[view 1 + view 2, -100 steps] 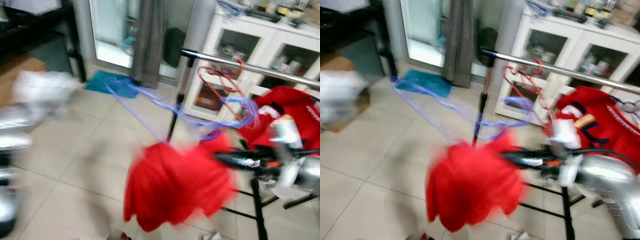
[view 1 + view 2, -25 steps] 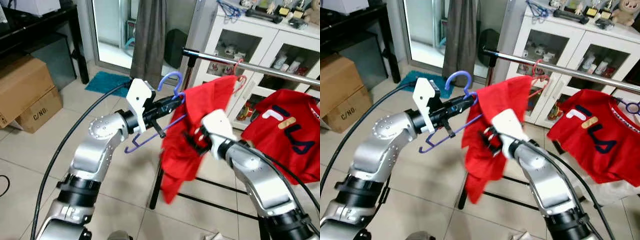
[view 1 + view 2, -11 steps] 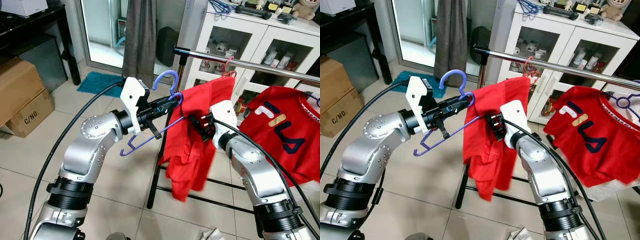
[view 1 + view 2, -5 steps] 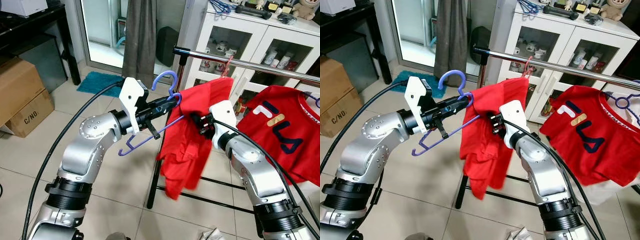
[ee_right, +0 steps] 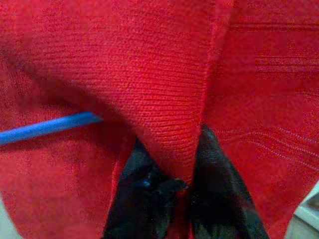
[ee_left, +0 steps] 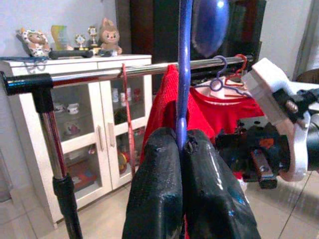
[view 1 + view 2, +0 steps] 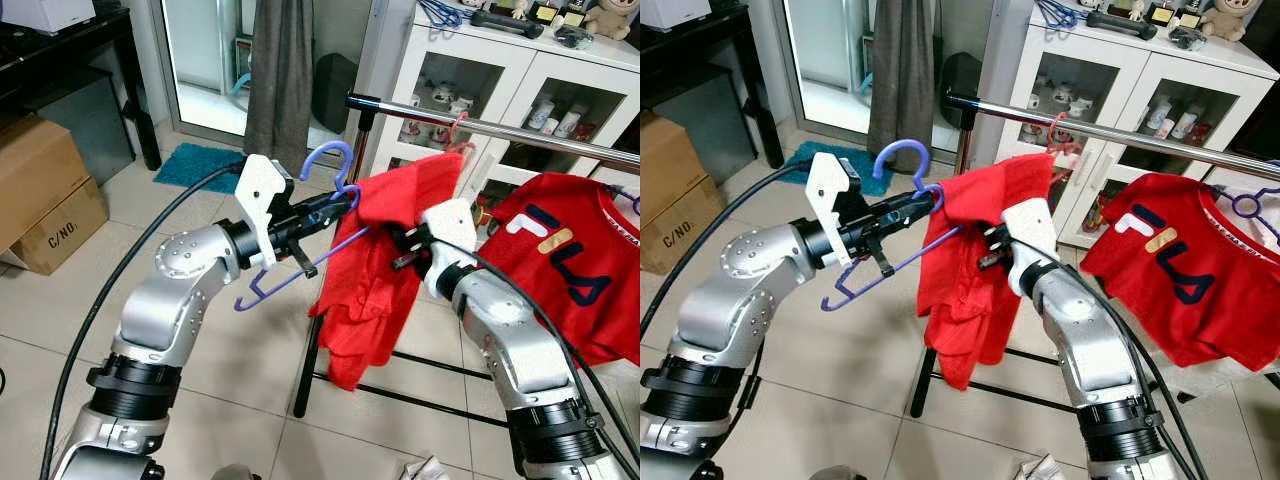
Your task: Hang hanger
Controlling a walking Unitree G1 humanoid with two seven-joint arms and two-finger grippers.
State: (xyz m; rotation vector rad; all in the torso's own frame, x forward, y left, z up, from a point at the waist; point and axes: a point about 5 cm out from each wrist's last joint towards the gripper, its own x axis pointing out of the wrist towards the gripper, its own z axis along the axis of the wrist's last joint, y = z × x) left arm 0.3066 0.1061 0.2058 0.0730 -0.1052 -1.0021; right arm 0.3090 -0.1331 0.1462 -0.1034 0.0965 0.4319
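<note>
My left gripper is shut on the neck of a purple-blue hanger and holds it tilted in front of the steel rail. One end of the hanger pokes into a red garment. To its right, my right gripper is shut on a fold of that garment, which hangs down crumpled. In the left wrist view the fingers pinch the hanger stem. The right wrist view has red cloth caught between the pads, with the hanger's blue bar beside it.
A red hanger and a red FILA shirt hang on the rail. A white glass-door cabinet stands behind the rack. Cardboard boxes, a grey curtain and a teal mat are to the left on the tiled floor.
The red garment has swung a little to the left and my right gripper has moved down slightly. My left gripper has moved across and up with the hanger.
</note>
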